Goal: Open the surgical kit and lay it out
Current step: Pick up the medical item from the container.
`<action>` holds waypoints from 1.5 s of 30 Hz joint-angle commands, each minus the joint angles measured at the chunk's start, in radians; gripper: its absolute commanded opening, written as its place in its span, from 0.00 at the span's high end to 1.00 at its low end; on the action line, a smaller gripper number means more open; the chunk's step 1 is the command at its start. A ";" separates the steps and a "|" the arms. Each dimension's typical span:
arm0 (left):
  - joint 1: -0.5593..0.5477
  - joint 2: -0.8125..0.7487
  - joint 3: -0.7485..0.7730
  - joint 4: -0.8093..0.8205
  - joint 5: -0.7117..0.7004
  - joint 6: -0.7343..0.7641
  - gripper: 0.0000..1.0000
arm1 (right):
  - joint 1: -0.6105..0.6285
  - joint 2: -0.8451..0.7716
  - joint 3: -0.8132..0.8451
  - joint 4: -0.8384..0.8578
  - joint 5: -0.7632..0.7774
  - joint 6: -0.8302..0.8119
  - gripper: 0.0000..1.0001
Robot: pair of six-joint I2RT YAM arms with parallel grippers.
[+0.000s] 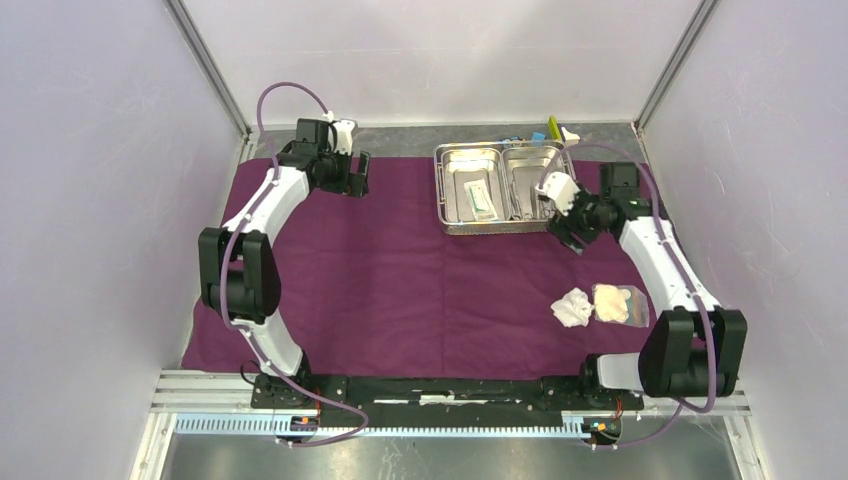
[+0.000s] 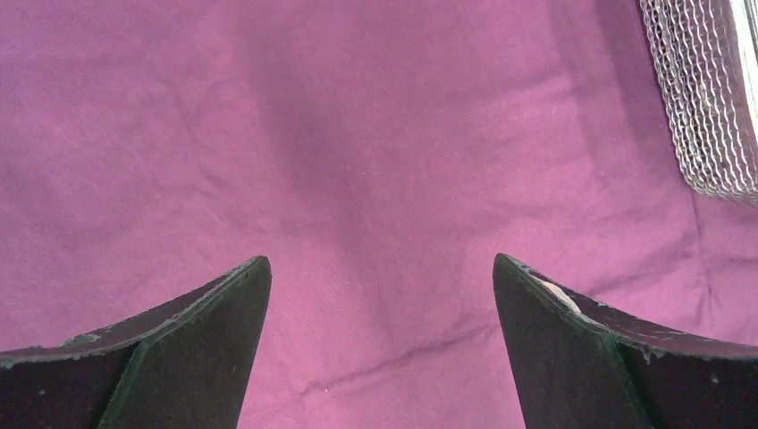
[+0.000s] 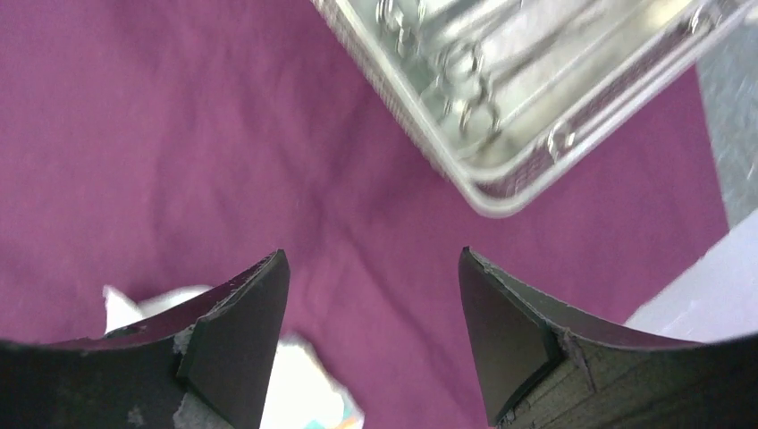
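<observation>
The large plum-purple cloth (image 1: 400, 280) is lying opened and spread flat over the surface, so the unwrapping step is judged complete. The shiny two-compartment steel tray (image 1: 470, 229) is sitting on the cloth toward its far right. Its left compartment is holding a white flat packet (image 1: 480, 198). Its right compartment is holding the slim steel scissor-handled instruments (image 1: 530, 185), and none of these is showing out on the cloth.

Two items are lying on the cloth near the right arm, well apart from the tray. One is a crumpled white gauze pad (image 1: 573, 307). Just beside it is a clear plastic bag with cream-coloured contents. Laying out is therefore judged as only begun, because the packet and the instruments are waiting in the tray to be moved.

The right hand (image 1: 572, 230) is hovering over the cloth just beside the tray's near right corner, with its fingers parted and gripping nothing. The left hand (image 1: 352, 178) is hovering over bare cloth at the far left, with its fingers spread wide, released and empty.
</observation>
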 commanded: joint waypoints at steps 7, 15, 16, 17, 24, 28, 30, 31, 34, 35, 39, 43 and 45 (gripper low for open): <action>0.003 -0.008 0.001 0.065 -0.012 -0.047 0.00 | 0.255 0.321 0.254 0.493 0.087 0.396 0.22; 0.003 0.007 -0.006 0.080 0.008 -0.055 0.00 | 0.338 0.635 0.527 0.544 0.136 0.528 0.18; 0.003 0.011 -0.008 0.084 0.009 -0.057 0.00 | 0.343 0.660 0.543 0.552 0.139 0.545 0.17; 0.003 0.016 -0.007 0.084 0.012 -0.058 0.00 | 0.346 0.686 0.554 0.562 0.142 0.567 0.17; 0.003 0.031 -0.025 0.089 0.034 -0.074 0.00 | 0.367 0.802 0.589 0.581 0.169 0.648 0.09; 0.003 0.027 -0.027 0.089 0.031 -0.073 0.00 | 0.372 0.837 0.587 0.556 0.165 0.655 0.08; 0.003 0.023 -0.028 0.089 0.032 -0.073 0.00 | 0.373 0.849 0.587 0.540 0.172 0.659 0.08; 0.003 0.021 -0.028 0.089 0.032 -0.072 0.00 | 0.374 0.851 0.588 0.531 0.174 0.661 0.08; 0.003 0.019 -0.029 0.089 0.036 -0.073 0.00 | 0.373 0.851 0.571 0.517 0.159 0.665 0.09; 0.004 0.020 -0.029 0.089 0.038 -0.074 0.00 | 0.374 0.852 0.563 0.517 0.151 0.671 0.09; 0.003 0.018 -0.033 0.089 0.042 -0.077 0.00 | 0.372 0.860 0.550 0.501 0.110 0.692 0.12; 0.003 0.002 -0.038 0.089 0.043 -0.077 0.00 | 0.372 0.880 0.554 0.475 0.075 0.717 0.15; 0.003 -0.006 -0.041 0.089 0.046 -0.078 0.00 | 0.372 0.893 0.561 0.464 0.057 0.726 0.16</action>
